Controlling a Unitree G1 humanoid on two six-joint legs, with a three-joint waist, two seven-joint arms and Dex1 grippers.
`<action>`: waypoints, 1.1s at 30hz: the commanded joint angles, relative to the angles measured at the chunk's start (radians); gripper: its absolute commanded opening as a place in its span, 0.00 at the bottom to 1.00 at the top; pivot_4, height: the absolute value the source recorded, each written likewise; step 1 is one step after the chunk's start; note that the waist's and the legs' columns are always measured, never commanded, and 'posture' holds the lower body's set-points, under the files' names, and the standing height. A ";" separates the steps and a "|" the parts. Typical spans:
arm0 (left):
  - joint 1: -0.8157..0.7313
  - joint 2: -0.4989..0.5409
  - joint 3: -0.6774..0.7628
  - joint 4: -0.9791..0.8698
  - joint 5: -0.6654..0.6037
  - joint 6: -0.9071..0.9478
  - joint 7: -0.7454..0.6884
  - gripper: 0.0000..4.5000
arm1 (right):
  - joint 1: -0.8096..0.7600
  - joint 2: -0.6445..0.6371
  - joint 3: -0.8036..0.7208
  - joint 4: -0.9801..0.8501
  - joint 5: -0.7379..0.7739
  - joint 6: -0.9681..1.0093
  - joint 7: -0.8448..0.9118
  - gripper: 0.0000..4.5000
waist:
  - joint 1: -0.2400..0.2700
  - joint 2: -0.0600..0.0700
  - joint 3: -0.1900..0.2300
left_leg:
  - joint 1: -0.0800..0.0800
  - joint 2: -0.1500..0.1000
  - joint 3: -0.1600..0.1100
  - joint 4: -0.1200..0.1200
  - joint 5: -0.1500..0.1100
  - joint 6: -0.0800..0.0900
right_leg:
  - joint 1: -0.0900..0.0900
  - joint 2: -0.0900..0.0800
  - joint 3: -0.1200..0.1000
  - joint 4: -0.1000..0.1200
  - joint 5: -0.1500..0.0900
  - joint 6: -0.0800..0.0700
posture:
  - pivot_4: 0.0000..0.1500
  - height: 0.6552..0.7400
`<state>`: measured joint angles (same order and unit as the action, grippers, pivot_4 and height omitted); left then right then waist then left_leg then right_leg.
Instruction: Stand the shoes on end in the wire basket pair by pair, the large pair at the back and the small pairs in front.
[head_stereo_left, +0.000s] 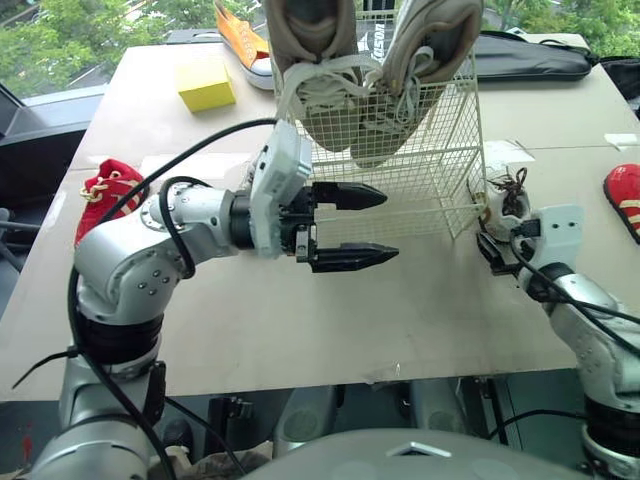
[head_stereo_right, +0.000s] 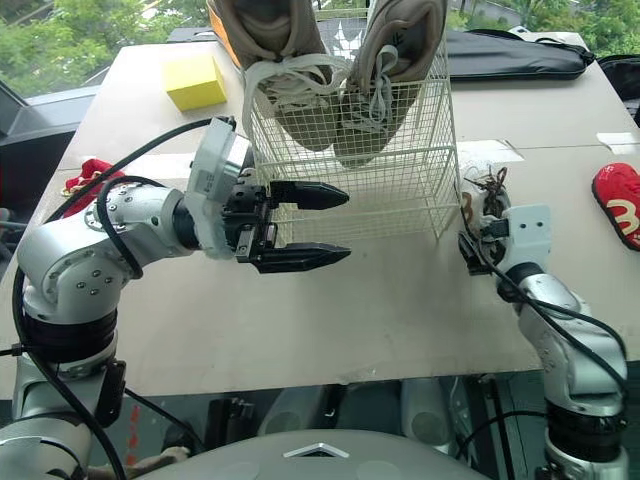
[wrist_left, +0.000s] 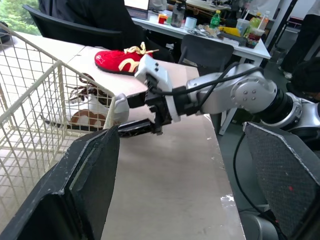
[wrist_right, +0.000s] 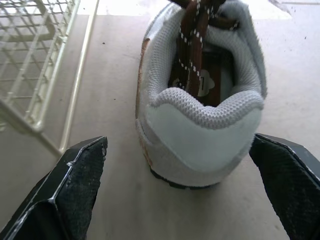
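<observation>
Step in hand: grasp the small white shoe (wrist_right: 200, 115), which lies on the surface (head_stereo_left: 330, 320) just beside the right wall of the basket (head_stereo_left: 440, 170). The right tool (wrist_right: 179, 145) is released, with one finger on each side of the heel and neither touching it. Advance until the heel sits between the pads, clench firmly, and keep the brown laces out of the wire. The left tool (head_stereo_left: 388, 226) is released and empty, hovering before the basket front. Basket contents: the large beige pair (head_stereo_left: 315, 60), on end at the back; the front is unoccupied. A red shoe (head_stereo_left: 105, 195) and an orange shoe (head_stereo_left: 245, 45) lie loose on the surface.
</observation>
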<state>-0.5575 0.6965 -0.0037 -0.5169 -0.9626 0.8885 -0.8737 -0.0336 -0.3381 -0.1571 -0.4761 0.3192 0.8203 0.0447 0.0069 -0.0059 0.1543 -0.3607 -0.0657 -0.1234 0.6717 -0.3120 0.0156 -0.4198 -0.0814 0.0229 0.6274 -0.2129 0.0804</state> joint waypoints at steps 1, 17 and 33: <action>-0.026 -0.002 0.009 -0.002 0.001 -0.010 0.004 1.00 | -0.019 0.013 0.015 0.030 -0.060 -0.099 -0.011 0.88 | 0.000 0.000 0.000 | 0.000 0.000 0.000 0.000 0.000 0.000 | 0.000 0.000 0.000 0.000 0.000 0.000 | 1.00 1.00; -0.057 -0.059 0.014 0.071 0.061 -0.018 0.077 1.00 | 0.130 -0.201 -0.192 -0.051 -0.084 -0.289 0.212 0.41 | -0.007 0.003 0.002 | -0.002 0.000 0.001 -0.001 0.000 0.000 | -0.004 -0.001 0.002 0.001 0.000 0.000 | 1.00 1.00; -0.638 0.116 -0.149 0.606 0.065 0.242 -0.456 1.00 | 0.196 -0.909 -0.727 -0.147 0.311 -0.512 1.316 0.40 | -0.039 0.000 0.007 | 0.003 0.001 0.007 0.002 0.000 0.001 | 0.003 0.004 0.001 0.003 0.000 0.001 | 1.00 1.00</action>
<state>-1.1617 0.7981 -0.1360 0.0595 -0.9210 1.1330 -1.2556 0.1842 -1.2269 -0.8929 -0.6293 0.6146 0.3667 1.3020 -0.0323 -0.0061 0.1616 -0.3594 -0.0646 -0.1175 0.6746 -0.3123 0.0162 -0.4171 -0.0779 0.0227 0.6298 -0.2131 0.0810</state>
